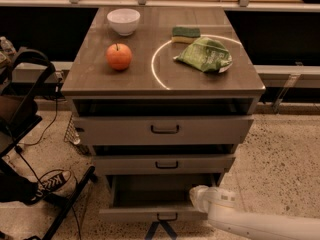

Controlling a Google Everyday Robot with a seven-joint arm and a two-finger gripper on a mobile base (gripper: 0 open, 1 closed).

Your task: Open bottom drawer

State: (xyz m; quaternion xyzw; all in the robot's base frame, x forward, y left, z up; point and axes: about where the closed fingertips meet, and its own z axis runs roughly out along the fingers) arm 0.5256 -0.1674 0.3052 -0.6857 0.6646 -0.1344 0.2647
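Observation:
The bottom drawer [150, 213] is the narrowest of three grey-beige drawers under a brown cabinet top. It stands pulled out toward me, showing a shallow empty tray [150, 191] and a small dark handle [167, 217] on its slim front. My gripper [196, 198] comes in on a white arm from the lower right and sits at the drawer's right front corner, beside the tray. The medium drawer [162, 163] and the widest drawer [162, 129] above are each pulled out a little.
On the cabinet top [90, 79] lie an orange fruit [119, 56], a white bowl [123, 20], a sponge [185, 33] and a green bag [205, 54]. A black frame [60, 199], cables and a sneaker [50, 181] stand at the left. Speckled floor [280, 174] lies to the right.

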